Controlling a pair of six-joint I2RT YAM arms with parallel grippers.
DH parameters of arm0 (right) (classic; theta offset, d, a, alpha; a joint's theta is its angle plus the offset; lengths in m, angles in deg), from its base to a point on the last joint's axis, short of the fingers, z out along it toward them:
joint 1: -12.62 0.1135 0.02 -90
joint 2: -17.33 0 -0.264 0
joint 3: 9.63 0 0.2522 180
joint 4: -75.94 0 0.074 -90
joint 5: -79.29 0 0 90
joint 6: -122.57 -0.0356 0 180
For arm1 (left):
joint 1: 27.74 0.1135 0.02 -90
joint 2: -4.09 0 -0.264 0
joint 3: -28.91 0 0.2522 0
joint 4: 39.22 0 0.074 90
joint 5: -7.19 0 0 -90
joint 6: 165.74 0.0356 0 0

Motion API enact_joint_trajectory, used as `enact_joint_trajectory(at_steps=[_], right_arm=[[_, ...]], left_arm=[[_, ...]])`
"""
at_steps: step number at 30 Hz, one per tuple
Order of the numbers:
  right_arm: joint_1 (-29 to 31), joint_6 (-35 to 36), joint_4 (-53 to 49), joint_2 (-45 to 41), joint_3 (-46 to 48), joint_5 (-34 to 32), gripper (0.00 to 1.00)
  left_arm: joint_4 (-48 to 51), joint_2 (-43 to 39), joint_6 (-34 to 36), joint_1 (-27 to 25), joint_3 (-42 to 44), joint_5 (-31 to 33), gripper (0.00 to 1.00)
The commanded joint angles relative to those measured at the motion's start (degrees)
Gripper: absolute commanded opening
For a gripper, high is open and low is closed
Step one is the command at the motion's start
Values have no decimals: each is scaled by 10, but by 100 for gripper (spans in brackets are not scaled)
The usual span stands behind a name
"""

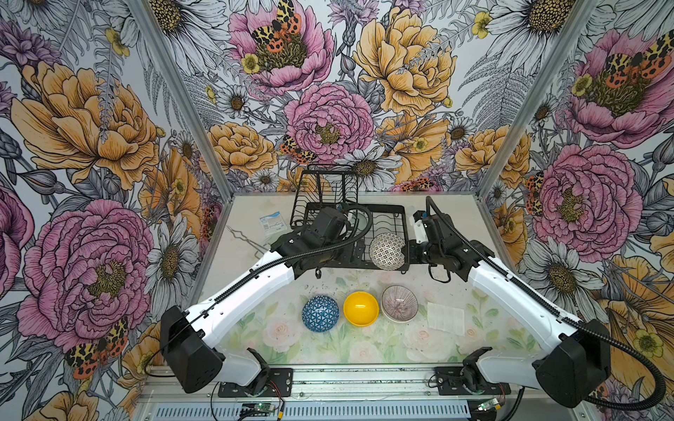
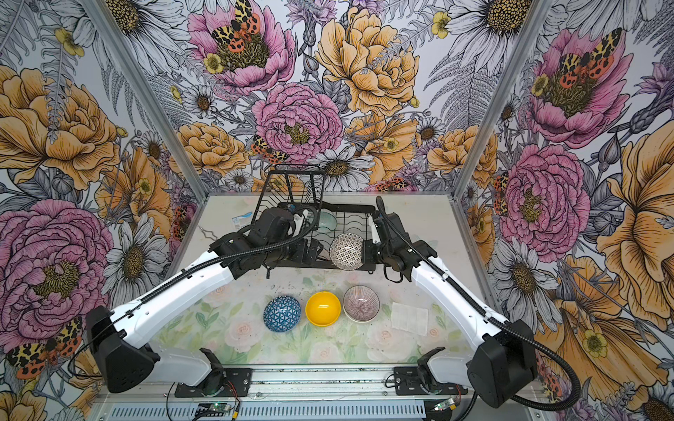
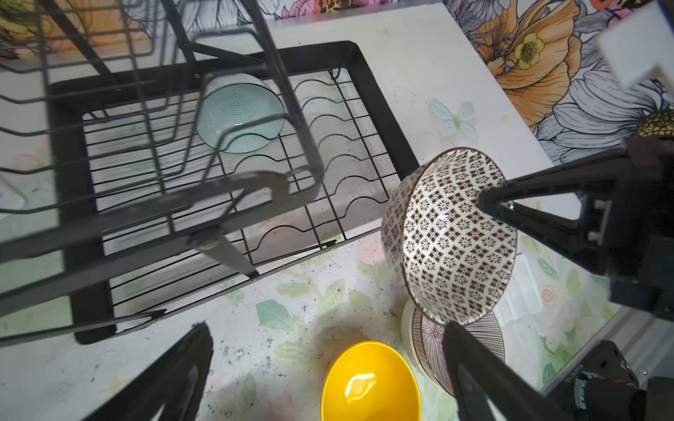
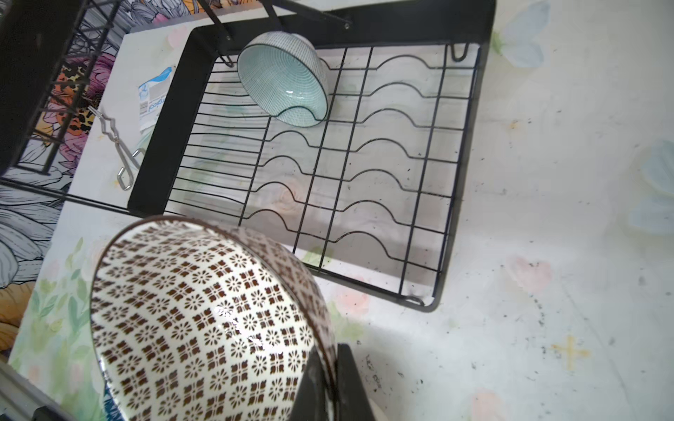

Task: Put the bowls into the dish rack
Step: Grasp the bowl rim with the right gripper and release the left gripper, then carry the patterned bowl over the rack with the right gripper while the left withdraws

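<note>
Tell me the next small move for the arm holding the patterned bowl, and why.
Probably carry the black-and-white patterned bowl inward over the dish rack's wire slots and lower it into a free one near the teal bowl. The right gripper is shut on its rim, the bowl hangs tipped on edge by the rack's near right corner, and the left gripper is open.

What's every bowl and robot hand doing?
Pale teal ringed bowl: on its side in black wire dish rack.
Black-and-white patterned bowl: tilted, pinched by right gripper.
Blue triangle bowl: upright on table.
Plain yellow bowl: upright on table.
Pink lined bowl: upright.
Left gripper: open, empty.
</note>
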Motion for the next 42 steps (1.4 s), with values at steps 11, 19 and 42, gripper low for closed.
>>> enact_joint_trajectory(at_steps=[11,19,42], right_arm=[[-6,306,328,65,-16,-288,0],[-18,519,675,150,85,-235,0],[-43,729,960,421,-4,-180,0]], left_arm=[[67,-174,-38,212,133,16,99],[58,-164,-30,326,182,-32,99],[23,-99,-24,351,206,-72,99]])
